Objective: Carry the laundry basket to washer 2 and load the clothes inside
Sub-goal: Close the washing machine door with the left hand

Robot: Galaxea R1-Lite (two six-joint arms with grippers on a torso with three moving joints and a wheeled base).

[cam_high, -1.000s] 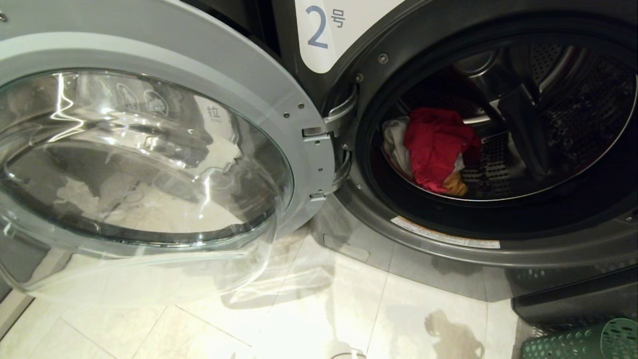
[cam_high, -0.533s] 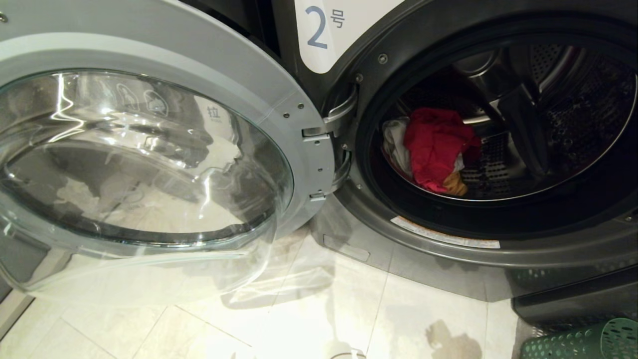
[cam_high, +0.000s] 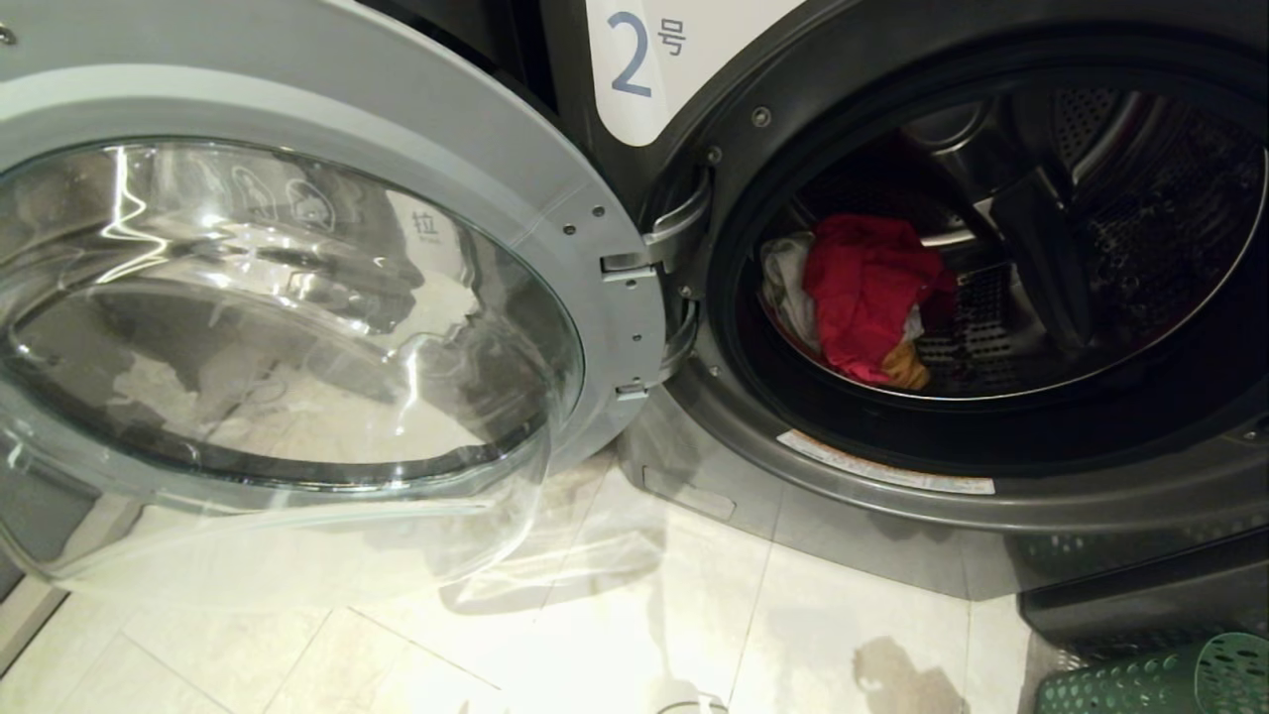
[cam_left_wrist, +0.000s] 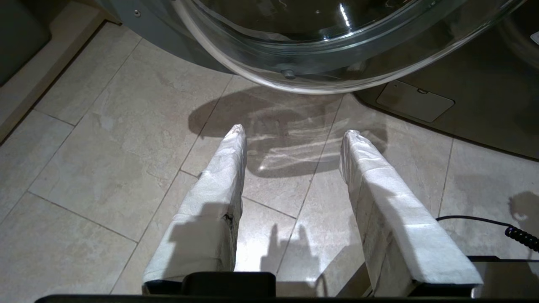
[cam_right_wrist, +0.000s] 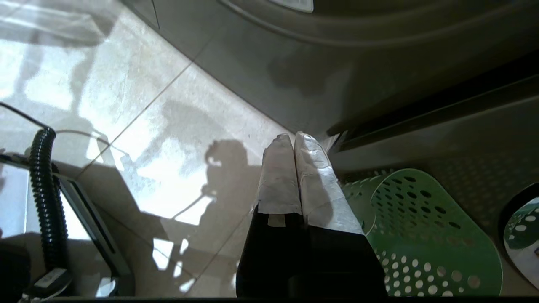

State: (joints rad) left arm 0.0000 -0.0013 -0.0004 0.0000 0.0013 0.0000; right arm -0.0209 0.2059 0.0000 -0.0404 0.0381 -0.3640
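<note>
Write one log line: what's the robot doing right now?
clothes: inside washer 2 | door: open | left gripper: open, empty | right gripper: shut, empty

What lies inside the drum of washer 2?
Inside washer 2, the clothes: red on top, white behind, a yellow corner beneath. Whatever lies under the pile is covered.

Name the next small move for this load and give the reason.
Probably swing the door of washer 2 shut. The clothes already lie in the drum, the laundry basket sits on the floor beside the washer, the right end effector is shut and holds nothing, and the left end effector hangs open just below the door.
</note>
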